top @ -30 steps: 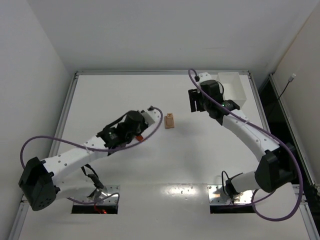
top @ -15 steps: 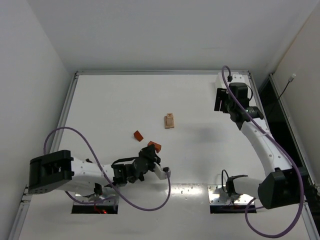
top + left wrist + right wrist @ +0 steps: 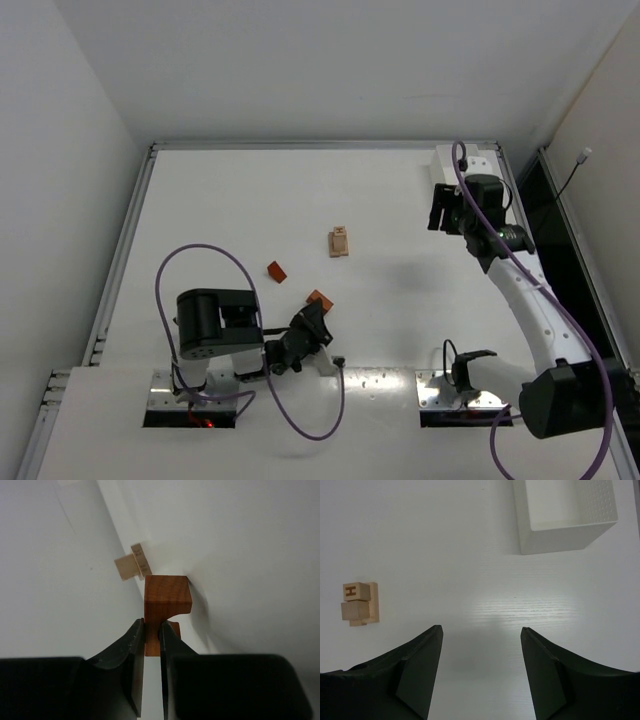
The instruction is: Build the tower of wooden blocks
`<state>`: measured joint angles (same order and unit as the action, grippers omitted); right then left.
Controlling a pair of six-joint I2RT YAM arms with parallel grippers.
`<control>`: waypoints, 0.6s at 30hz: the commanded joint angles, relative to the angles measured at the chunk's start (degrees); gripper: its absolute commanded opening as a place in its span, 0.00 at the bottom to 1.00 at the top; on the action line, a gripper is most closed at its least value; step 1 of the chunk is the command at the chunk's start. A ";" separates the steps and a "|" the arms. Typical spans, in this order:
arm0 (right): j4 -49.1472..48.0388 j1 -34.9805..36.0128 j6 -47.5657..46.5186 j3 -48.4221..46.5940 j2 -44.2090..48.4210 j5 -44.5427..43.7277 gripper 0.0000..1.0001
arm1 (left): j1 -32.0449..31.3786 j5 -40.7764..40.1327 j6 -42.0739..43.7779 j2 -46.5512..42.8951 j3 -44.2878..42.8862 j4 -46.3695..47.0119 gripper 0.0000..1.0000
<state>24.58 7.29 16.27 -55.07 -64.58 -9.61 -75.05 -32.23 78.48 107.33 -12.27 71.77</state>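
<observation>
The wood block tower (image 3: 340,241) is a low stack of pale tan pieces at mid-table: a plank with two cubes on it, one marked H (image 3: 360,605); it also shows far off in the left wrist view (image 3: 132,565). My left gripper (image 3: 312,322) is low near the front edge, shut (image 3: 152,630) on one leg of a reddish-brown arch block (image 3: 167,596) (image 3: 320,298). A reddish-brown wedge (image 3: 276,270) lies loose on the table to the left of the tower. My right gripper (image 3: 443,218) hangs open (image 3: 481,630) above bare table at the right, nothing between its fingers.
A white rectangular bin (image 3: 565,510) stands at the back right corner, partly hidden behind the right arm (image 3: 487,158) in the top view. The left arm is folded back over its base, its purple cable looping above it. Raised rails edge the table.
The left arm has drawn back from mid-table toward its base, uncovering the wedge, and now holds the arch block low. The right gripper has swung right, toward the bin.
</observation>
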 commanded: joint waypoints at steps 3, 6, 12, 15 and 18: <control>-0.23 -0.17 1.13 0.05 1.56 1.61 0.61 | -0.28 1.82 0.72 2.62 -6.70 26.95 0.00; -0.23 -0.17 1.13 0.66 1.56 2.66 0.61 | 0.34 1.29 0.18 2.62 -9.78 25.09 0.00; -1.29 -0.17 1.75 1.19 0.86 3.81 0.61 | 1.66 1.29 -2.35 2.10 -11.72 21.58 0.00; -1.81 -0.17 1.75 0.58 0.15 3.81 0.61 | 1.66 0.59 -5.60 1.57 -14.96 16.15 0.04; -2.34 -0.17 1.75 -0.03 -0.98 4.51 0.61 | 1.66 -0.03 -6.85 1.57 -16.46 13.84 0.05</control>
<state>24.47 7.27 16.97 -53.91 -64.53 -6.44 -73.89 -32.32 75.37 109.86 -26.57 73.87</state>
